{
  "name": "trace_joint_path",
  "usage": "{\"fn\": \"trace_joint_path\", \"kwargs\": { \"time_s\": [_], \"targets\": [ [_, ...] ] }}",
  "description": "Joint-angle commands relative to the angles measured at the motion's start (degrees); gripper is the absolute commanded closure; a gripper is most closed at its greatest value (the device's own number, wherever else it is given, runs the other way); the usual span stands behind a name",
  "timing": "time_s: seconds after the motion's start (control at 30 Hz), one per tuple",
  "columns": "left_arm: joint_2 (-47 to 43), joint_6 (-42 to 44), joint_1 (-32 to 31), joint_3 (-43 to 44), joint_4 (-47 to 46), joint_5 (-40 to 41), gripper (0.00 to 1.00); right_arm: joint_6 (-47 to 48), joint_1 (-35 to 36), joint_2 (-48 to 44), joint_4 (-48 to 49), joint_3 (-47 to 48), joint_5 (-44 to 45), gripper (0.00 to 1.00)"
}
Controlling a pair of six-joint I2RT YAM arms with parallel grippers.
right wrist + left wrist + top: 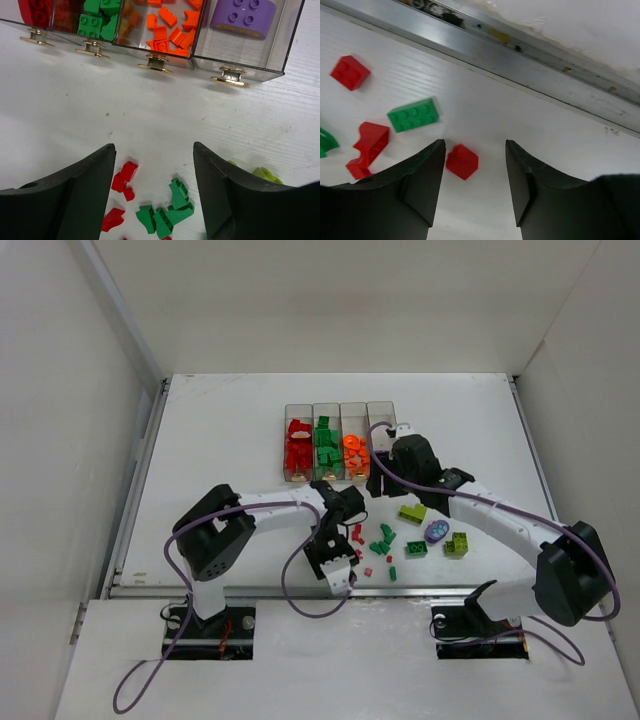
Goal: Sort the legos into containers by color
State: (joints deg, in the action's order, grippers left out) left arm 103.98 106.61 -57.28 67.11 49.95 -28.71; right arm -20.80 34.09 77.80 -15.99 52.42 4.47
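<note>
A white table walled in by white panels fills the top view. Left of centre and low in that frame, the left gripper points toward the table's near edge. In its wrist view the fingers stand moderately apart on either side of a small red brick. The left-hand finger is just beside the brick and the other leaves a clear gap, so nothing is clamped. A green brick and two red pieces lie at the left of that frame, and a metal rail runs across its top.

In the upper middle of the top view sit the containers. From left they hold red, green and orange bits, and the last holds a purple brick. Loose legos lie scattered below them, from centre to right, in red and green. With them are a lime-yellow piece and a purple oval piece.

The right gripper hovers just in front of the bins' brass knobs, its fingers wide and holding nothing.
</note>
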Motion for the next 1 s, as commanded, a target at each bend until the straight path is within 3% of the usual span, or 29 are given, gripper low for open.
{"fn": "trace_joint_path", "kwargs": {
  "time_s": [0.0, 0.27, 0.4, 0.53, 0.57, 0.67, 0.77, 0.9, 0.97],
  "targets": [
    [-4.14, 1.15, -0.03, -1.81, 1.81, 0.75, 0.52, -0.47, -0.42, -1.77, 3.07, -0.13, -0.25, 0.31],
    [-3.61, -5.0, -0.03, -2.95, -5.74, 2.42, 0.51, -0.47, -0.42, -2.3, 3.07, -1.18, -0.25, 0.31],
    [-3.61, -5.01, -0.03, -6.28, -7.14, 4.1, 0.57, -0.47, -0.42, -2.3, 3.07, -1.71, -0.25, 0.31],
    [-4.14, -5.53, -0.03, -6.99, -8.2, 4.1, 0.73, -0.47, -0.42, -2.82, 3.07, -2.33, -0.25, 0.31],
    [-4.66, -5.53, -0.03, -7.52, -8.21, 4.1, 0.83, -0.47, -0.42, -2.83, 3.07, -2.33, -0.25, 0.31],
    [-4.67, -6.76, -0.03, -7.52, -8.73, 4.1, 0.98, -0.47, -0.42, -2.83, 3.07, -2.33, -0.25, 0.31],
    [-5.28, -8.78, -0.03, -7.52, -9.26, 4.1, 1.0, -0.99, -0.42, -2.83, 3.07, -2.33, -0.25, 0.31],
    [-7.56, -19.74, 2.24, -3.06, -11.01, 0.26, 1.0, -1.0, -0.42, -2.83, 3.07, -1.72, -0.25, 0.31],
    [-8.45, -31.15, 8.02, -0.42, -13.9, -2.48, 1.0, -1.0, -0.42, -3.44, 1.67, -1.19, 0.36, 0.31]
  ]
}}
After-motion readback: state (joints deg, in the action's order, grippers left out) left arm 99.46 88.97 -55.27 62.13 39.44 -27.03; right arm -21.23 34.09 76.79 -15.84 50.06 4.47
